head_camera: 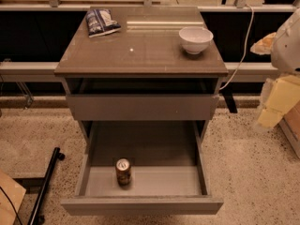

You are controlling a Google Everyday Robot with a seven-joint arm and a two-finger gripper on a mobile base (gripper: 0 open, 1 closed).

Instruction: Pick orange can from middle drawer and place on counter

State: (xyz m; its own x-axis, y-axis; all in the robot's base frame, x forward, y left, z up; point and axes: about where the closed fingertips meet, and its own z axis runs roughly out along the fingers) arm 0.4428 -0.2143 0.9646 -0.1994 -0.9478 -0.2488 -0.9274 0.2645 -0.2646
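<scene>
Since the can stands upright on the floor of the drawer, its long axis vertical and its silver top facing up, a reach from above looks the likely way in. It sits left of centre, close to the drawer's front wall but not touching either side wall. The gripper appears to be the pale block at the right edge, beside the cabinet and at about the height of the closed upper drawer front; whether it is open or closed I cannot tell. From there the can lies to the left and lower, well apart, with the drawer's right wall between them. The only arm must therefore cross leftward and descend. By count: one can, one drawer pulled out, one worktop carrying one bowl and one bag.
</scene>
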